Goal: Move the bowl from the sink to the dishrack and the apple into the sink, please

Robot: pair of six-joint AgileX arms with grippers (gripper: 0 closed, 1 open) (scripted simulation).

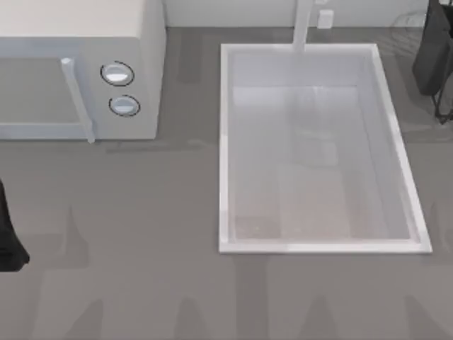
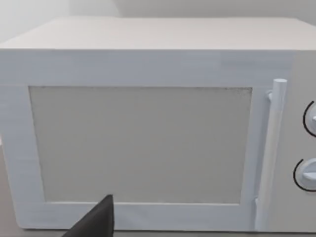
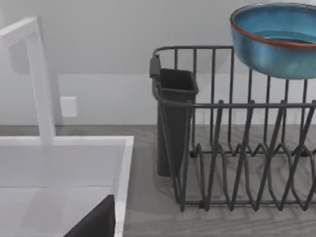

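The deep blue bowl (image 3: 276, 42) with its thin red rim is up at the top rail of the dark wire dishrack (image 3: 237, 148). I cannot tell whether it rests on the rack or hangs free. The white sink (image 1: 225, 142) holds nothing, and its faucet post (image 3: 42, 84) stands at the back. My right gripper (image 1: 433, 57) is in front of the dishrack, beside the sink, and a dark part of it (image 3: 94, 222) shows low in the right wrist view. My left gripper (image 1: 8, 241) is parked at the left edge. The apple is out of view.
A white microwave (image 1: 78, 71) with two round knobs and a bar handle stands at the back left, and its door (image 2: 140, 143) faces the left wrist camera. A dark cutlery cup (image 3: 175, 123) hangs on the rack's end nearest the sink. Grey countertop lies in front.
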